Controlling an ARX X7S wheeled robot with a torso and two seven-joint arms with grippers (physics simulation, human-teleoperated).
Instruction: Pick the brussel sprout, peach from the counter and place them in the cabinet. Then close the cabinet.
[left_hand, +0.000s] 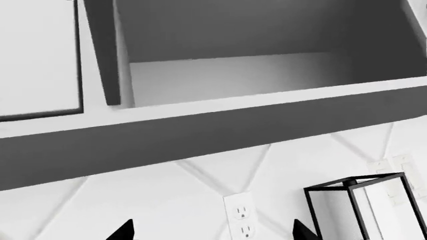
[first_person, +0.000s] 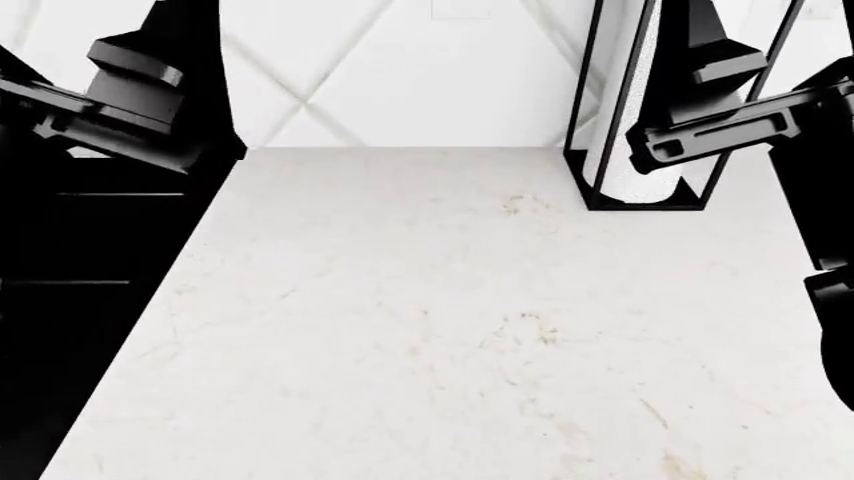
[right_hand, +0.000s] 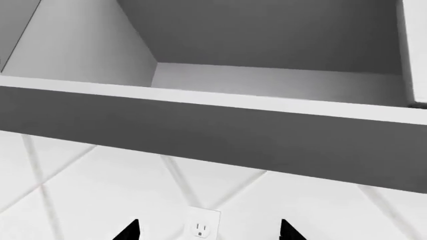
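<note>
The brussel sprout and the peach show in no view. The white marble counter (first_person: 441, 320) lies bare below my two raised arms, the left arm (first_person: 127, 85) and the right arm (first_person: 721, 120). Both wrist views look up from below into the open cabinet (left_hand: 240, 75) (right_hand: 267, 75). Only grey inner walls show there, and nothing is visible inside. My left gripper (left_hand: 215, 232) is open, its black fingertips (left_hand: 125, 231) wide apart with nothing between them. My right gripper (right_hand: 210, 232) is open and empty too.
A black wire frame holding a white roll (first_person: 647, 130) (left_hand: 363, 205) stands at the counter's back right. Wall outlets (left_hand: 240, 215) (right_hand: 200, 227) sit in the diamond-tiled backsplash. A black surface (first_person: 67, 300) borders the counter's left side. A white panel (left_hand: 40, 55) hangs beside the opening.
</note>
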